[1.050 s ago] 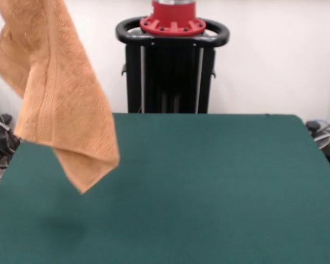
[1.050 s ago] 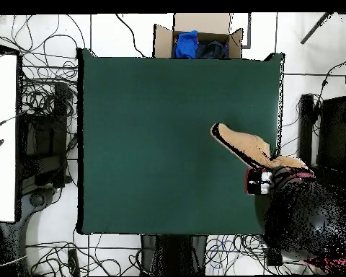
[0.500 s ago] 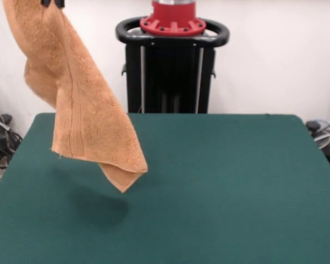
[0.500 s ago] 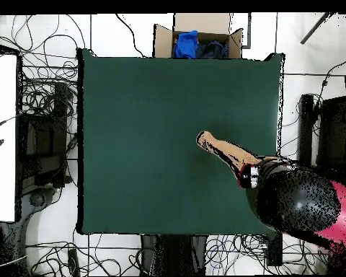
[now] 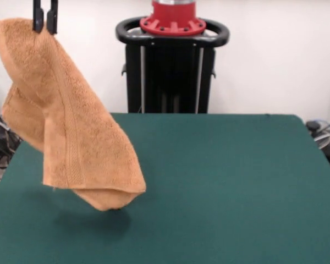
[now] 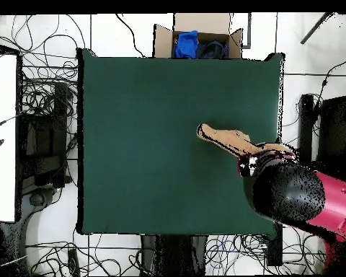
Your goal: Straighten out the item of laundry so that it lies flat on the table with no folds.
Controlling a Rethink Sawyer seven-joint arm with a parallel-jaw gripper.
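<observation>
My gripper (image 5: pixel 45 25) pinches one top edge of the orange towel (image 5: pixel 71 137), which hangs doubled over the left side of the green table (image 5: pixel 220 181), its lowest fold touching or nearly so; lowering now risks bunching it.

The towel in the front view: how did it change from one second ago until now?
The gripper came down into view, its fingers still pinching the towel by its top edge. The towel moved rightward and lower in the front view; its hanging end now curls just above the table, over a shadow. Still folded, not laid flat. The table is unchanged.
</observation>
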